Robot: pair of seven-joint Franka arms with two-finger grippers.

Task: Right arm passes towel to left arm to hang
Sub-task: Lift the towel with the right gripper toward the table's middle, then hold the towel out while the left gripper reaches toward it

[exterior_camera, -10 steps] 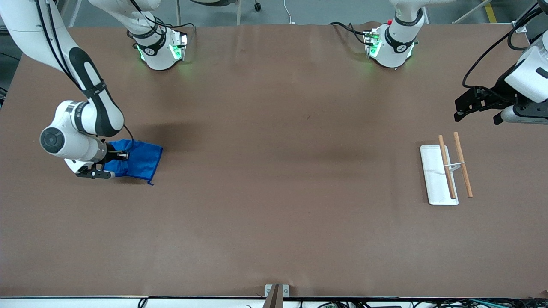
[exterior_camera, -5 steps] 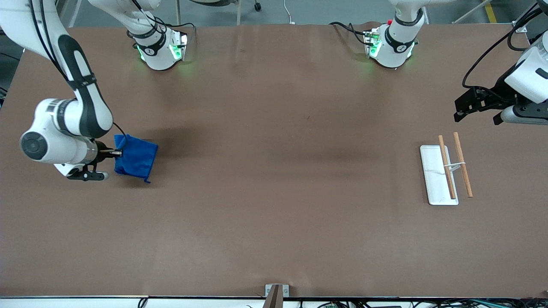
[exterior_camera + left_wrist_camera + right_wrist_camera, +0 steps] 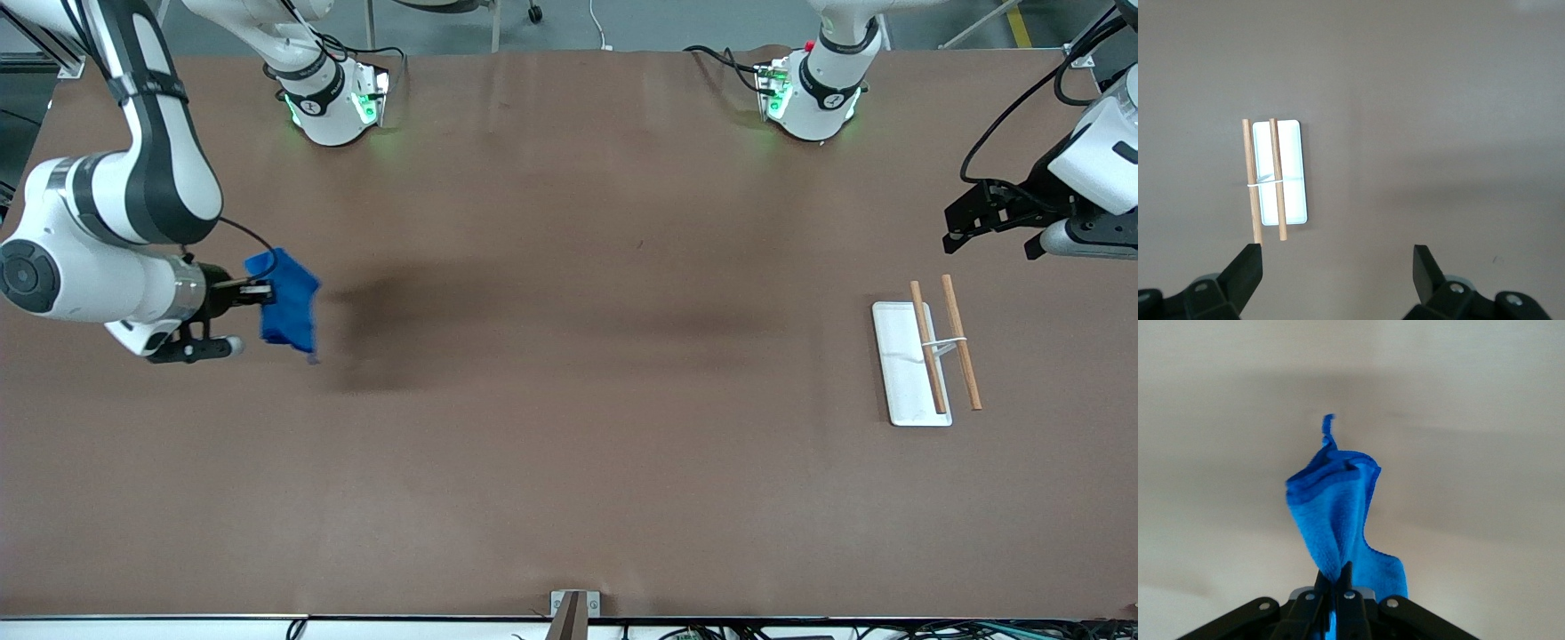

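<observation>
The bright blue towel (image 3: 289, 311) hangs bunched from my right gripper (image 3: 265, 291), which is shut on its edge and holds it in the air over the right arm's end of the table. In the right wrist view the towel (image 3: 1335, 513) droops from the closed fingers (image 3: 1346, 581), a thread at its lowest corner. My left gripper (image 3: 956, 222) is open and empty in the air over the left arm's end of the table, waiting. In the left wrist view its fingers (image 3: 1248, 267) stand wide apart over the bare table beside the rack.
A white tray (image 3: 896, 356) carrying two wooden rods (image 3: 960, 342) on a wire stand sits at the left arm's end of the table, also in the left wrist view (image 3: 1291, 170). A small metal bracket (image 3: 573, 606) sits at the table's near edge.
The right gripper has lifted the towel off the table; it went from lying spread flat to hanging bunched in the air. The left arm has not moved.
</observation>
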